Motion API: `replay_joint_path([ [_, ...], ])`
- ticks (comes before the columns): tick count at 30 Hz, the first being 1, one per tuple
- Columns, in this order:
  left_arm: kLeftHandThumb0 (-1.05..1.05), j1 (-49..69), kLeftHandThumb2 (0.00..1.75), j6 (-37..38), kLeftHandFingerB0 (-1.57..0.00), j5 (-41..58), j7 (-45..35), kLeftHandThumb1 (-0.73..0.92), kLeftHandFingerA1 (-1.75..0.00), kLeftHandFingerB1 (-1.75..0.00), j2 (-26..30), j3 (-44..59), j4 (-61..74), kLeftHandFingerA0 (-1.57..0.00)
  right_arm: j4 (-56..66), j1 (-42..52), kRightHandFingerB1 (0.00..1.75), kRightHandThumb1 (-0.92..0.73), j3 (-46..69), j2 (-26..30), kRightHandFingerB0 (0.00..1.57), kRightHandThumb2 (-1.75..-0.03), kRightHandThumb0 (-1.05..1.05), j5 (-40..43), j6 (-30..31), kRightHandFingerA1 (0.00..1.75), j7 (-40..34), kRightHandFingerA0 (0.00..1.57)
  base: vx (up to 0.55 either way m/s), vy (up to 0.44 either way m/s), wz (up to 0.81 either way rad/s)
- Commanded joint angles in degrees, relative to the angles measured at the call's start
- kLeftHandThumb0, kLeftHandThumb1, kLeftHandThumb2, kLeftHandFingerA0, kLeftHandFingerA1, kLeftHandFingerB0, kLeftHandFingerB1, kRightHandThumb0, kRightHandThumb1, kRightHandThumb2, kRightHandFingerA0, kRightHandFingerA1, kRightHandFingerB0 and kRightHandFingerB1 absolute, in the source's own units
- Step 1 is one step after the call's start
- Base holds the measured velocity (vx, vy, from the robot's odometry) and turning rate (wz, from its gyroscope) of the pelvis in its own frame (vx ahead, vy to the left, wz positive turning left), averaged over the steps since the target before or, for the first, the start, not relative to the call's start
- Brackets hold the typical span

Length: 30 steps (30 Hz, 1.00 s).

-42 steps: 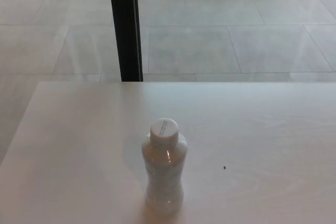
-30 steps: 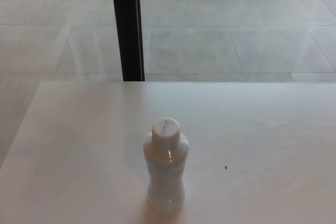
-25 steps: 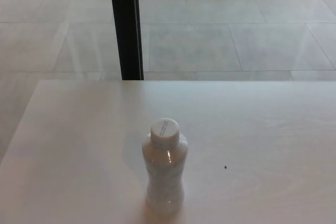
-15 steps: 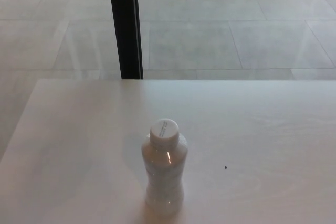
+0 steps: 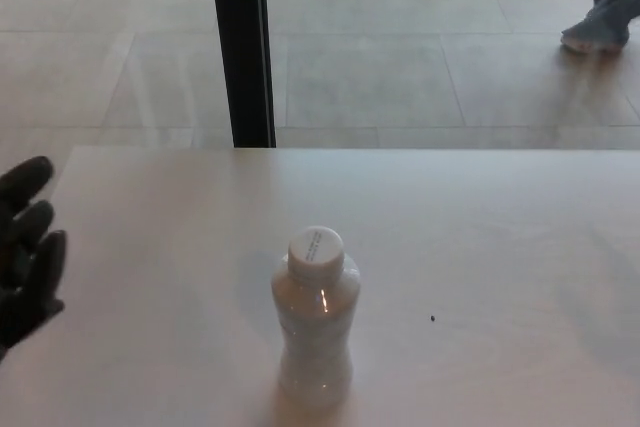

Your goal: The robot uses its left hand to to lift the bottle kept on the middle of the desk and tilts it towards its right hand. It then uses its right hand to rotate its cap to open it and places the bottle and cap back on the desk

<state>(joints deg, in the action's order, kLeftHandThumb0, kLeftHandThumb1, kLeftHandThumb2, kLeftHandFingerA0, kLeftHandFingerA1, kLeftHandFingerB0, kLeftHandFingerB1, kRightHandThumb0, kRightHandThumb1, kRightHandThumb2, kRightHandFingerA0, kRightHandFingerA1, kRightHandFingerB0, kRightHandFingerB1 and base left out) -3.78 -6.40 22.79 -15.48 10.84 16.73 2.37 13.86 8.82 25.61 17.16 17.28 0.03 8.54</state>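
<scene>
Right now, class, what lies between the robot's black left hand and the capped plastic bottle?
Nothing: in the head view, only bare white desk separates the left hand from the bottle.

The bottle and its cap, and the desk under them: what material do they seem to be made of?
The bottle looks like opaque, whitish glossy plastic: it is not see-through and shows a bright glint. Its cap seems opaque white plastic with faint printing on top. The desk looks like pale wood or laminate, with a smooth matte surface; which of the two is uncertain.
</scene>
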Motion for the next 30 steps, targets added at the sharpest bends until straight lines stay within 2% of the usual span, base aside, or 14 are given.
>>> replay_joint_path([
  [1, -0.82, 1.86, 0.6, -5.62, -0.23, -0.35, -3.75, 0.65, -0.49, -0.36, 3.12, -4.6, 2.68, -0.19, 4.11, 0.36, 0.28, -0.84, -1.88, -0.55, 0.16, -0.64, -0.54, -0.2, 6.49, 0.65, -2.03, 0.38, 0.0, 0.0, 0.0],
  [8, -0.85, 1.72, 0.62, -4.55, -0.18, -8.91, -5.94, 0.71, -0.42, -0.3, 11.48, -13.65, 3.18, -0.13, 6.44, 0.8, 0.32, -0.81, -1.68, -0.63, 0.26, -0.64, -0.6, 0.77, 9.72, 0.7, -2.19, 0.45, 0.0, 0.0, 0.0],
  [9, -0.4, 1.75, 0.97, -4.15, 0.0, -9.13, -5.91, 0.31, -0.53, -0.49, 11.74, -14.21, 3.2, -0.03, 6.48, 0.79, 0.47, -0.65, -1.5, -0.66, 0.21, -0.97, -0.6, 0.79, 9.75, 0.72, -2.16, 0.47, 0.0, 0.0, 0.0],
  [11, -0.4, 1.66, 0.98, -2.74, 0.0, -9.38, -6.59, 0.32, -0.53, -0.49, 12.3, -15.0, 2.74, -0.02, 6.53, 0.69, 0.47, -0.66, -1.33, -0.59, 0.22, -0.97, -0.59, 0.78, 9.9, 0.73, -1.97, 0.48, 0.0, 0.0, 0.0],
  [12, -0.86, 1.56, 0.63, -3.57, -0.11, -8.91, -7.2, 0.71, -0.39, -0.27, 12.6, -15.45, 3.28, -0.07, 6.11, 0.46, 0.47, -0.66, -1.32, -0.61, 0.21, -0.97, -0.59, 0.71, 9.67, 0.74, -1.75, 0.48, 0.0, 0.0, 0.0],
  [13, -0.85, 1.49, 0.97, -4.13, -0.08, -8.99, -7.58, 0.54, -0.39, -0.27, 13.01, -15.89, 3.69, -0.06, 5.8, 0.36, 0.47, -0.65, -1.31, -0.7, 0.21, -0.96, -0.59, 0.84, 9.46, 0.73, -1.54, 0.47, 0.0, 0.0, 0.0],
  [14, -0.89, 1.49, 0.99, -4.42, -0.11, -10.26, -7.54, 0.56, -0.34, -0.24, 13.84, -16.83, 4.15, -0.05, 5.56, 0.3, 0.47, -0.65, -1.29, -0.9, 0.21, -0.97, -0.6, 1.16, 9.33, 0.73, -1.29, 0.47, 0.0, 0.0, 0.0],
  [18, -0.97, 0.97, 0.97, -3.29, -0.09, -13.43, -7.24, 0.58, -0.08, 0.0, 14.01, -19.99, 3.08, 0.0, 5.79, 0.43, 0.48, -0.66, -1.02, -0.8, 0.21, -0.97, -0.61, 1.39, 9.52, 0.74, -0.96, 0.48, 0.0, 0.0, 0.0],
  [23, -0.9, 0.45, 0.94, -3.28, -0.08, -15.64, -6.28, 0.51, -0.16, -0.01, 12.82, -23.63, 4.16, 0.0, 6.13, 0.73, 0.48, -0.65, -1.43, -1.33, 0.22, -0.97, -0.62, 0.94, 9.75, 0.73, -1.26, 0.5, 0.0, 0.0, 0.0],
  [25, -0.97, -0.51, 0.81, -6.11, -0.01, -16.43, -3.67, 0.45, 0.0, -0.06, 10.46, -24.89, 5.09, 0.0, 6.48, 0.75, 0.48, -0.65, -1.5, -2.09, 0.23, -0.97, -0.6, 1.7, 10.47, 0.74, -1.6, 0.51, 0.0, 0.0, 0.0],
  [26, -0.98, -1.14, 0.82, -7.08, 0.0, -17.4, -2.75, 0.45, 0.0, -0.07, 9.72, -25.39, 5.11, 0.0, 6.63, 0.68, 0.33, -0.8, -1.47, -2.41, 0.29, -0.64, -0.57, 2.26, 11.13, 0.75, -1.71, 0.52, 0.0, 0.0, 0.0],
  [28, -1.01, -1.69, 0.86, -7.37, -0.02, -18.35, -2.23, 0.48, 0.0, 0.0, 9.09, -25.75, 5.02, 0.0, 6.57, 0.46, 0.33, -0.79, -1.39, -2.56, 0.29, -0.64, -0.58, 2.51, 11.49, 0.76, -1.62, 0.52, 0.0, 0.0, 0.0],
  [29, -1.0, -2.04, 0.82, -7.05, 0.0, -19.13, -1.73, 0.46, 0.0, -0.05, 8.47, -26.03, 4.6, 0.0, 6.48, 0.34, 0.48, -0.63, -1.39, -2.71, 0.23, -0.96, -0.61, 2.64, 11.47, 0.76, -1.54, 0.51, 0.0, 0.0, 0.0],
  [30, -1.0, -2.12, 0.82, -6.87, 0.0, -19.42, -1.58, 0.46, 0.0, -0.05, 8.21, -26.04, 4.41, 0.0, 6.48, 0.23, 0.48, -0.63, -1.42, -2.74, 0.23, -0.96, -0.61, 2.64, 11.51, 0.76, -1.54, 0.51, 0.0, 0.0, 0.0],
])
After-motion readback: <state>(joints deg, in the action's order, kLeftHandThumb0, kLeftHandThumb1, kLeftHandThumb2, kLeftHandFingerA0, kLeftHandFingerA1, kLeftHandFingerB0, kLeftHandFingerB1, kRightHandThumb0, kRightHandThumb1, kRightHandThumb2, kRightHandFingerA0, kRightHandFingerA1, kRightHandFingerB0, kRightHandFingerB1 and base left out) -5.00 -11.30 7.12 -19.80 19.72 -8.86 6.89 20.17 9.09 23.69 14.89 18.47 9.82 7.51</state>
